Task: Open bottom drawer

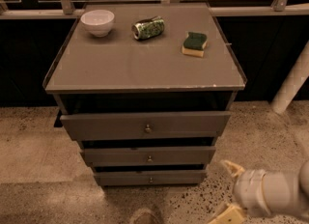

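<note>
The bottom drawer [149, 177] is the lowest, shallowest grey front of the cabinet, with a small round knob [150, 180]. It sits set back under the middle drawer [148, 156] and the tall top drawer [145, 125]. My gripper [229, 191] hangs low at the right of the cabinet, near the floor, to the right of the bottom drawer's end and apart from it. Its two pale fingers [233, 168] are spread open with nothing between them. The knob is well to the gripper's left.
On the cabinet top [120, 68] stand a white bowl [98, 21], a crushed green can [148, 28] and a green-and-yellow sponge [194, 44]. A white post [291, 88] rises at the right. Speckled floor [38, 160] lies around the cabinet.
</note>
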